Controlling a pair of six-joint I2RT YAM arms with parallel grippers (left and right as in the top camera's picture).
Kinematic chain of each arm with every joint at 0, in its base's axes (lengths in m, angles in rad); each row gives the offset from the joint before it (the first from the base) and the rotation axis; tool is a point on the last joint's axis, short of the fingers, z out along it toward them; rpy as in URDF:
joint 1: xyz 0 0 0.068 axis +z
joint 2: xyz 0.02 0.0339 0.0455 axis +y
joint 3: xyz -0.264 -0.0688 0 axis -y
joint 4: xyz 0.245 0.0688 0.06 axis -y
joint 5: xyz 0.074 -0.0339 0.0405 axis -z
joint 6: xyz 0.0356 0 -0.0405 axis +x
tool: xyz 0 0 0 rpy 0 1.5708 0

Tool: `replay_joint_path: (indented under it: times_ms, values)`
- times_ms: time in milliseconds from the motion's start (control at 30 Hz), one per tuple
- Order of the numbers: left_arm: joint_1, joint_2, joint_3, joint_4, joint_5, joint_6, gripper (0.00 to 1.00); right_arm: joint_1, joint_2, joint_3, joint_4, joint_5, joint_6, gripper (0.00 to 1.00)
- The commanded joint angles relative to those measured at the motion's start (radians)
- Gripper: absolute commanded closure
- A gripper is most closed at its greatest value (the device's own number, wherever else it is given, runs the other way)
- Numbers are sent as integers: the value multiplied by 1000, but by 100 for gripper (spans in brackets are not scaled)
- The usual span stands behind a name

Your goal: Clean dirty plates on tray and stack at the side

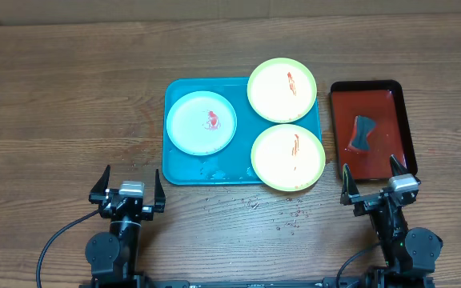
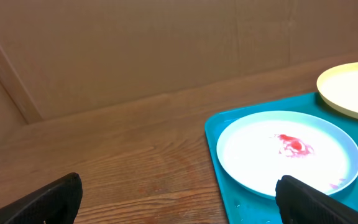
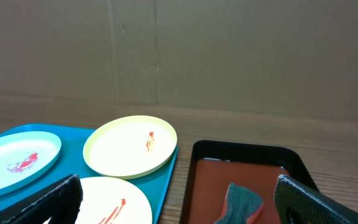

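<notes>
Plates point(image 2: 289, 152), three in number and each smeared red at the centre, are carried by the turquoise tray point(image 1: 184, 170) at the middle of the surface. None is judged to be cleaned yet, so the step in hand is taken to be fetching the sponge point(image 1: 363, 133). Nearest the near edge, the left gripper point(image 1: 131, 182) and the right gripper point(image 1: 371, 178) are spread wide, with nothing held and nothing touched. The right gripper is the better placed: the dark red tray point(image 1: 333, 108) lies just beyond it, by the right edge, with the sponge at its middle. The sponge should be approached from above and pinched across its narrow waist, the rim being avoided. Farther on, the near yellow-green plate point(image 1: 288, 158) is seen overhanging the turquoise tray's near right corner; it could be steadied by the left gripper while wiped, lest it slide. The pale blue-white plate point(image 1: 202, 122) is set at the left end, and the far yellow-green plate point(image 1: 282, 90) overlaps the far right corner.
</notes>
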Motion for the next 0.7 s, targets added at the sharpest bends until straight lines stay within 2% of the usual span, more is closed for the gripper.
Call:
replay_joint_path:
  times_ms: [0, 667]
  values:
    - [1, -11, -6, 0, 0, 19, 0, 8, -10, -11, 8, 9, -4, 0]
    - [1, -11, -6, 0, 0, 19, 0, 8, -10, -11, 13, 9, -3, 0]
